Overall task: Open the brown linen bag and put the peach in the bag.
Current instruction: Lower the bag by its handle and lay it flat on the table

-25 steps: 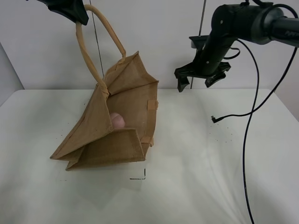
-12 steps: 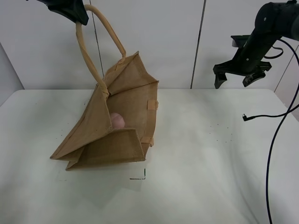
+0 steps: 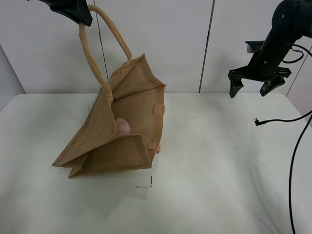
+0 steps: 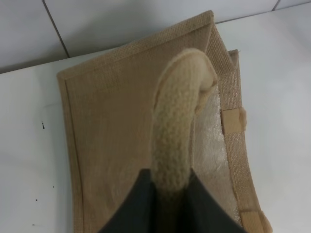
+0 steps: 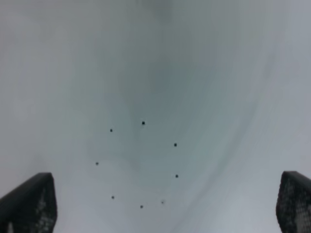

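Left gripper (image 3: 85, 18): high up at the far left, fingers clamped together on the top of the bag's handle.
Handle (image 3: 92, 56): beige rope loop, pulled taut and running down from the gripper to the bag's upper rim; in the left wrist view it came straight out from between the dark fingers.
Brown linen bag (image 3: 130, 153): left of centre on the table, its lower side resting on the surface and its upper side held up by the handle. Mouth gaped wide, facing right, side gussets folded inward.
Peach (image 3: 122, 126): inside the bag, seen through the open mouth, lying on the lower inner panel. Its left part was hidden behind the bag's near edge.
Beige tabs (image 3: 159, 109): small patches on the right rim of the bag, one higher up, one near the table.
Right gripper (image 3: 249, 90): in the air at the far right, well apart from the bag. Jaws were spread wide with nothing between them.
Right wrist view: only bare table with a few dark specks (image 5: 143, 123) between the two fingertips.
Table (image 3: 219, 190): white, with a small black corner mark (image 3: 146, 184) just near of the bag.
Cable (image 3: 275, 119): black, its loose end hanging in the air at the right.
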